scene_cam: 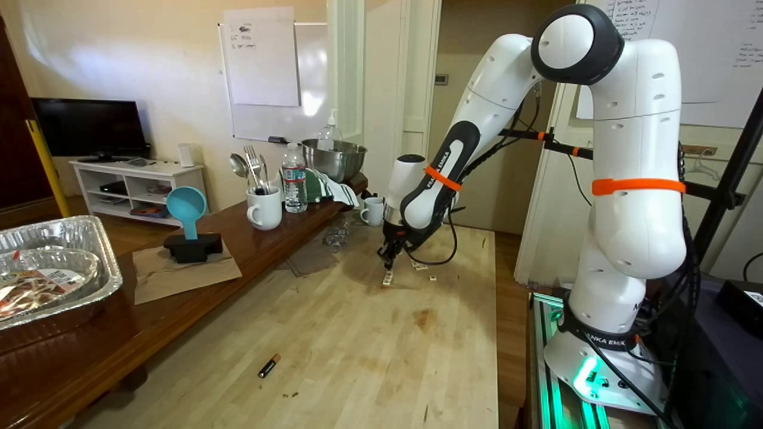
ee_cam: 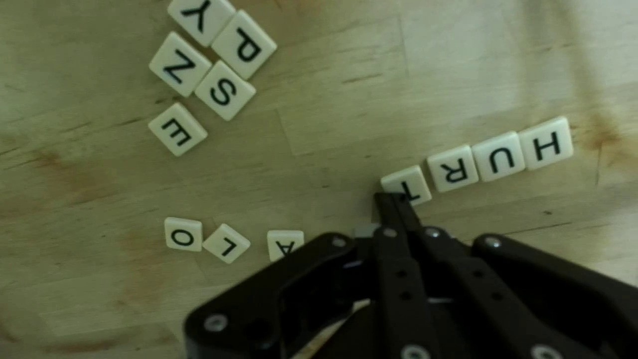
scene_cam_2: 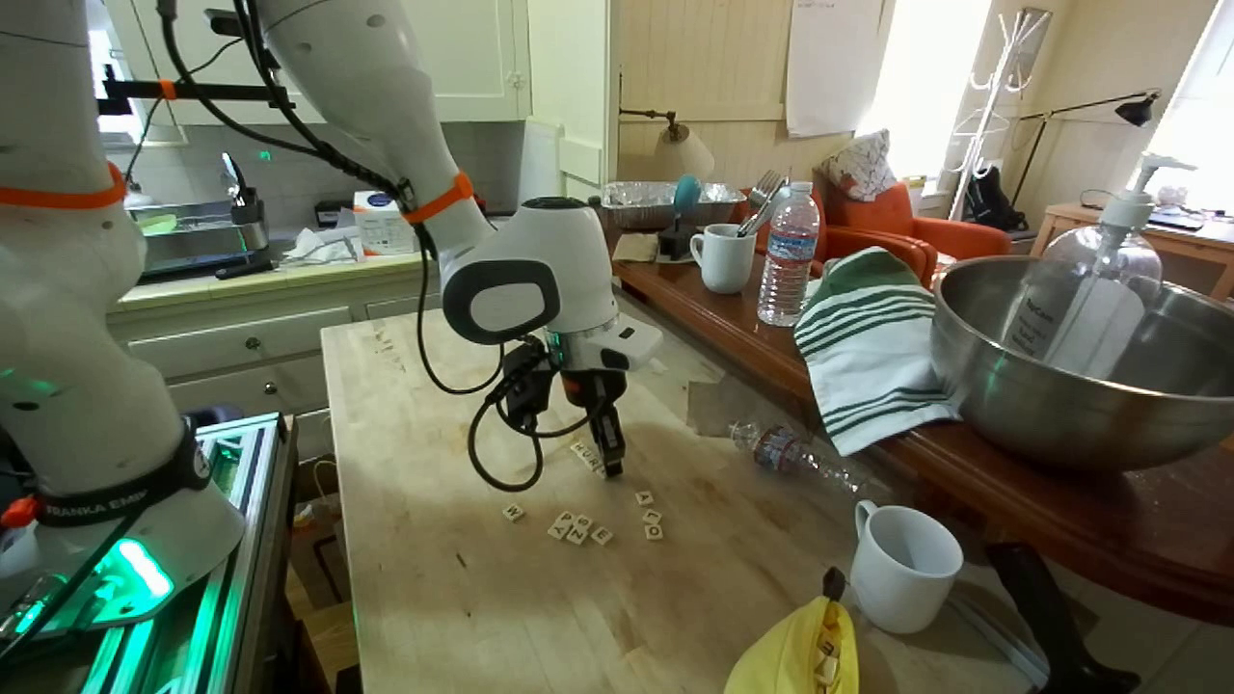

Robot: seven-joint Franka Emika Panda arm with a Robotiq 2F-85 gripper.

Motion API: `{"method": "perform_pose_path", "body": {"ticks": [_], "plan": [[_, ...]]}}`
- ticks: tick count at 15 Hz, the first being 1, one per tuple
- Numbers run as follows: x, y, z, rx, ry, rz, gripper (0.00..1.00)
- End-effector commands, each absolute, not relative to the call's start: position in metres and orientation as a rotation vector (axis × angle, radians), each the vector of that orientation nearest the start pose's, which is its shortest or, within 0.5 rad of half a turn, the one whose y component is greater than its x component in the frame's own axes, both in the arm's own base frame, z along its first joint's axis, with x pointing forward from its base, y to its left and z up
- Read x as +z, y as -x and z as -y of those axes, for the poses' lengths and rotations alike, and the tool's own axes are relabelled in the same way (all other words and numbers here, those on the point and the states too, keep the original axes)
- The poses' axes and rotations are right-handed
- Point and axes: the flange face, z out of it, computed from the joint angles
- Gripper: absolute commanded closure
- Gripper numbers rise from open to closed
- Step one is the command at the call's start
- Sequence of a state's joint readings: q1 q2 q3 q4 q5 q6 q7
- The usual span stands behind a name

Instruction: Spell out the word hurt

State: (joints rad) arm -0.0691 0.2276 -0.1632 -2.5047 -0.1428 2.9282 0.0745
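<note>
In the wrist view the pale letter tiles H (ee_cam: 546,143), U (ee_cam: 498,156), R (ee_cam: 452,168) and T (ee_cam: 408,180) lie in a slanted row on the wooden table. H, U and R sit close together. T stands a small gap from R and is slightly turned. My gripper (ee_cam: 391,195) is shut with its fingertips together at T's edge, covering one corner of it. Nothing shows between the fingers. Whether they touch T I cannot tell. The gripper also shows low over the table in both exterior views (scene_cam: 386,266) (scene_cam_2: 613,470), beside the tile row (scene_cam_2: 586,457).
Tiles Y, P, Z, S and E (ee_cam: 177,129) lie in a loose group; O (ee_cam: 183,234), L and A lie apart. A W tile (scene_cam_2: 513,513) lies alone. A yellow pouch (scene_cam_2: 786,651), white mug (scene_cam_2: 904,569), lying bottle (scene_cam_2: 795,455) and battery (scene_cam: 269,366) are on the table.
</note>
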Motion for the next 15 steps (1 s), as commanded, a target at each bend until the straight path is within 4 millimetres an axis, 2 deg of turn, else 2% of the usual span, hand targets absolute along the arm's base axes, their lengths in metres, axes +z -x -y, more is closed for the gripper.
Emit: {"method": "perform_pose_path", "body": {"ticks": [1, 15], "plan": [[0.1989, -0.4746, 0.0966, -0.226, 3.208, -0.275, 1.00], [0.1981, -0.4705, 0.0995, -0.235, 3.224, -0.238, 1.00]]}}
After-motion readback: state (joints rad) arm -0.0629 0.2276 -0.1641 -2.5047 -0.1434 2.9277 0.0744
